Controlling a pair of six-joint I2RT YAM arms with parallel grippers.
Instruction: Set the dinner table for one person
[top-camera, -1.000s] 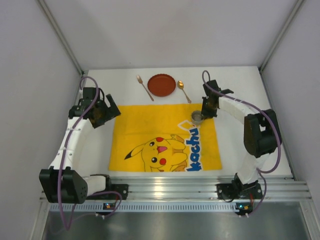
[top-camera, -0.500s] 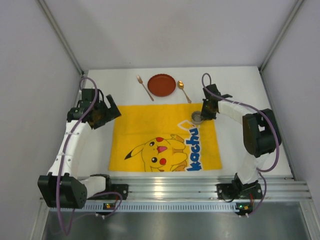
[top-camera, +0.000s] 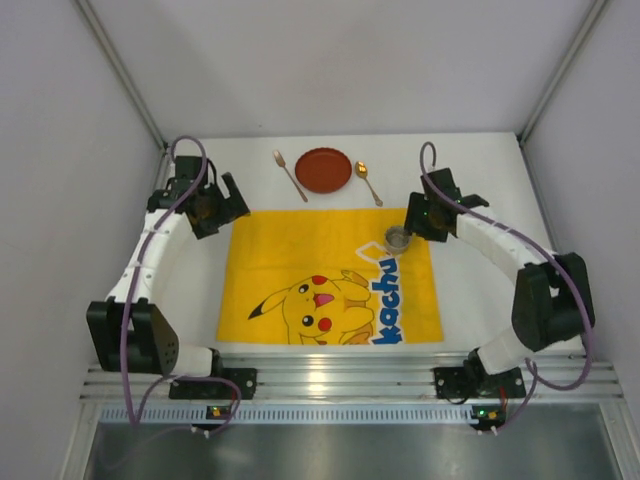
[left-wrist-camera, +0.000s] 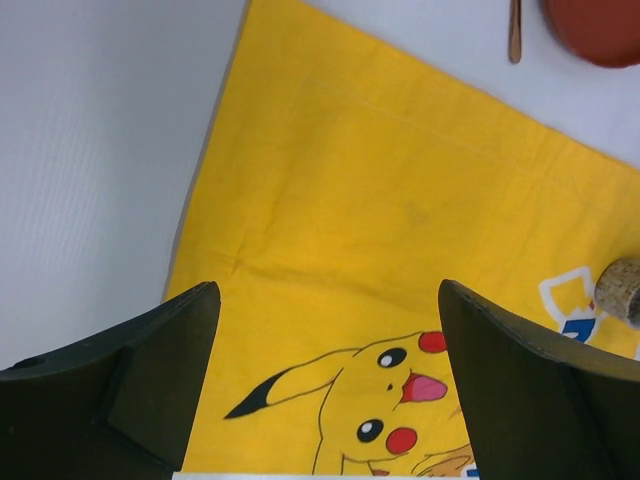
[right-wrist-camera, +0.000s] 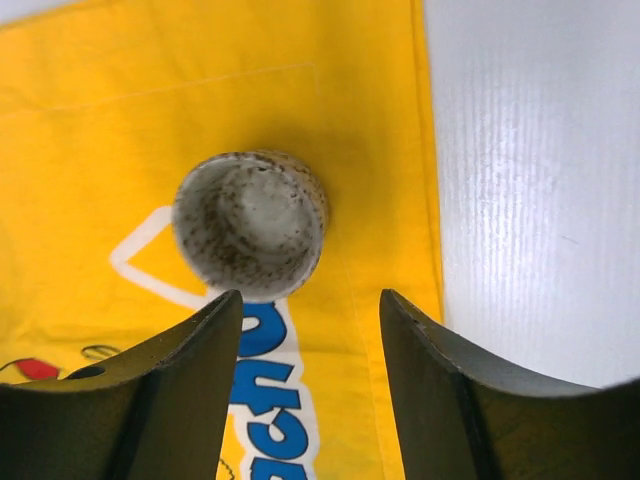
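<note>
Plain white worktop (top-camera: 500, 180) lying flat in front of both arm bases, ribbed rail (top-camera: 340, 375) along its near edge. Long axis judged to run left to right, parallel to that rail, though hard to call from so steep a view. Yellow cartoon mat (top-camera: 300, 250) spread square on it, nearer the near edge than the far one, probably to mark the diner's place.

Far of the mat, on bare worktop close to the far edge: red-brown plate (top-camera: 323, 170), fork (top-camera: 290, 175) to its left, spoon (top-camera: 369, 184) to its right. Both utensils slanted, heads toward the far left and handles toward the near right. Order of fork, plate and spoon already right for one setting, but none of the three on the mat yet.

Speckled cup (top-camera: 397, 238) upright, mouth up, on the mat near its far right corner, a sensible spot for a drink.

Right jaws parted and gripping nothing, hovering just on the right side of the cup, the cup standing free beyond the tips in the right wrist view. Left jaws spread wide and empty above the mat's far left corner, likely placed to reach for the fork or plate.
</note>
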